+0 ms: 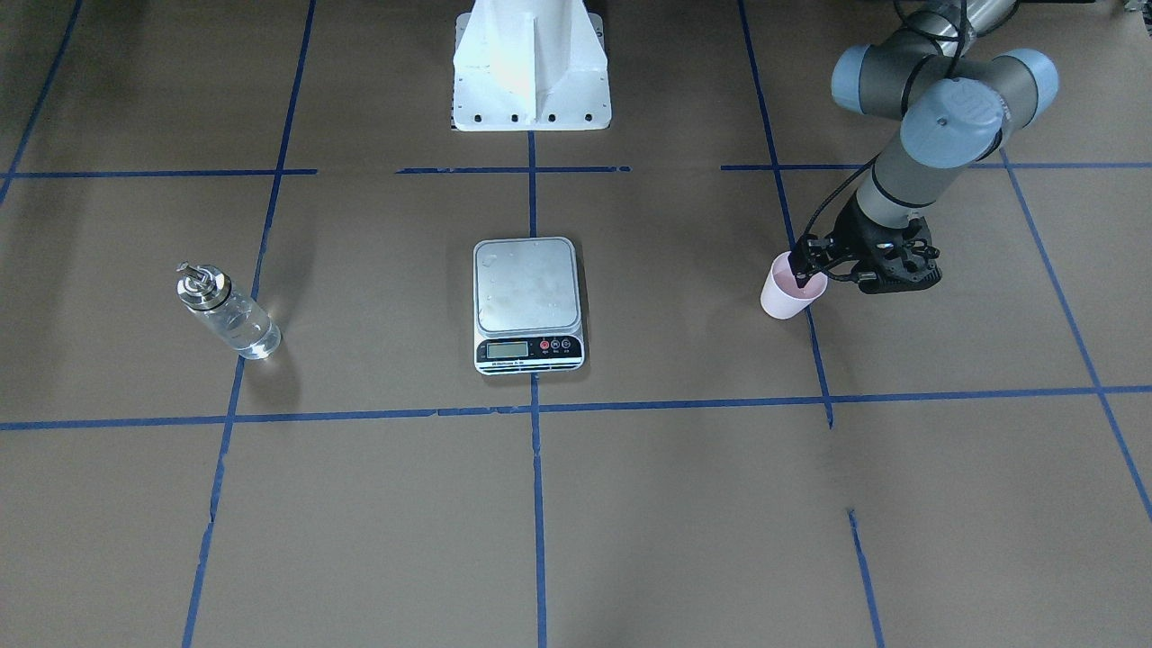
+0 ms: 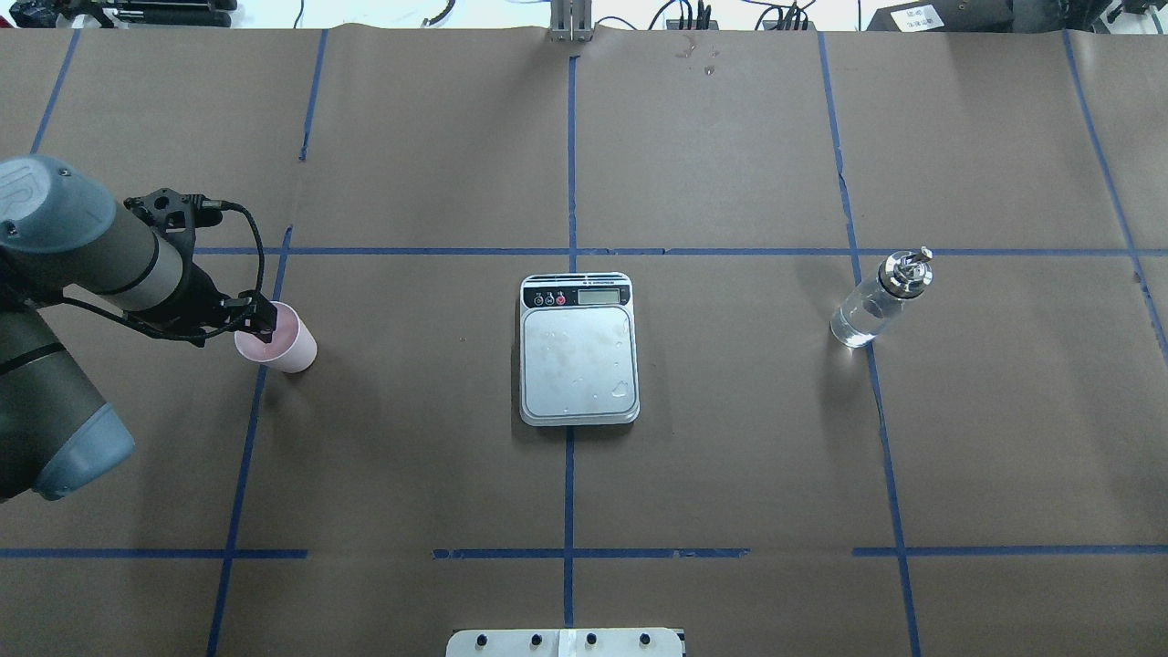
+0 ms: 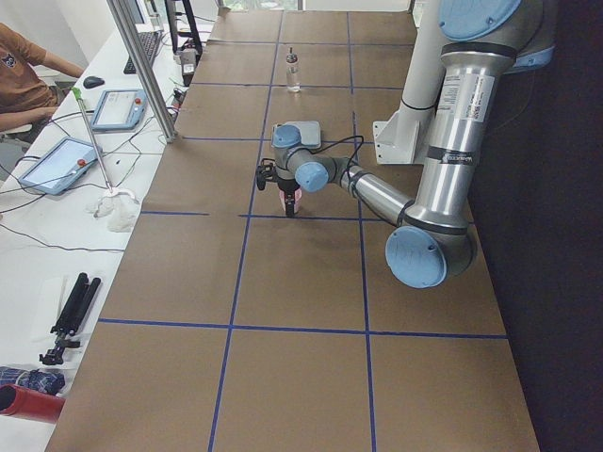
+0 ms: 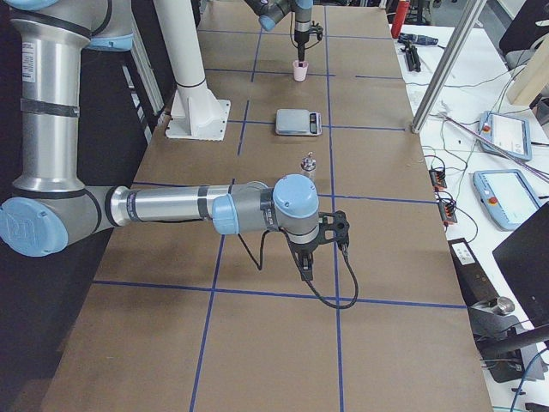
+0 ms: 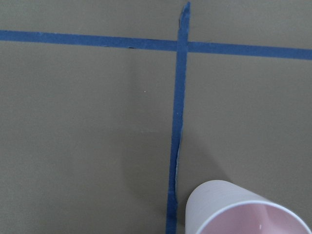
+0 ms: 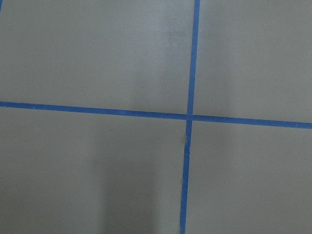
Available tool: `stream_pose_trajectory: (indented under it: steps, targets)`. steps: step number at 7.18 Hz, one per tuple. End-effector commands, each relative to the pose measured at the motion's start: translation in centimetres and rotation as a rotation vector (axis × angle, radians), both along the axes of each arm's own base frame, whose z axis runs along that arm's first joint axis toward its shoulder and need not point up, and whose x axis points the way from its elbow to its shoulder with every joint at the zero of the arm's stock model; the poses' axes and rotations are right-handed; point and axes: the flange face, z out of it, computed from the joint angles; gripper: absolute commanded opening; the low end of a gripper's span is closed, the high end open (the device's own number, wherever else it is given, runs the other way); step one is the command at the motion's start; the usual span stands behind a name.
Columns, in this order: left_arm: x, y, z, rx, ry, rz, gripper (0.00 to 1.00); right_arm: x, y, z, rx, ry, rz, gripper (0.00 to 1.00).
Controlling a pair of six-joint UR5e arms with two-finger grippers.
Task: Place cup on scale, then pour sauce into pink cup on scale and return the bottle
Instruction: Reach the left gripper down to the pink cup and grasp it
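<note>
Biggest thing out there is the table [image 2: 730, 474], brown paper marked off by blue tape lines [image 2: 568, 511]. The left arm [image 2: 55, 265] reaches in low on the robot's left side. The right arm [image 4: 171, 206] stretches across the near end of the right-side view, well away from everything else.

Dead centre sits the scale [image 2: 578, 351], flat on a tape line, its silver platform smudged and its display strip on the side away from the robot. Well off on the robot's right, the bottle [image 2: 876, 306] stands upright on another tape line. It has its silver spout cap on top and the clear sauce [image 2: 853, 328] is showing through the glass.

Now the cup [image 2: 290, 349]: it is on the robot's left, well apart from the scale, right beside a tape line, mouth up. The left gripper [image 2: 263, 326] is down at its rim and one fingertip looks dipped inside, but I cannot tell whether the fingers are pinching the wall. The right gripper [image 4: 306, 270] points down at bare paper, and I cannot tell its spread from here.
</note>
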Motion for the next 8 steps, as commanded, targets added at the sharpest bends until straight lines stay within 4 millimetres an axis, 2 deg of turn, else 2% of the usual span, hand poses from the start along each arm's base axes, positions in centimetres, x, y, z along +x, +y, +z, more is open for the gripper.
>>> stream_pose_trajectory:
  steps: [1, 4, 6, 8]
  targets:
    - [0.2, 0.0, -0.1, -0.003, 0.003, 0.005, 0.65, 0.0, 0.0, -0.2, 0.004, 0.000, 0.001, 1.00]
    - [0.5, 0.3, -0.9, -0.016, 0.041, 0.040, 0.35, 0.0, 0.2, 0.0, 0.001, 0.001, 0.000, 1.00]
    - [0.5, 0.3, -1.0, -0.016, 0.042, 0.040, 0.00, 0.0, 0.2, 0.0, -0.001, 0.001, 0.000, 1.00]
    - [-0.9, 1.4, -3.2, -0.024, 0.041, 0.030, 0.00, 0.1, 0.2, 0.0, -0.001, 0.001, 0.001, 1.00]
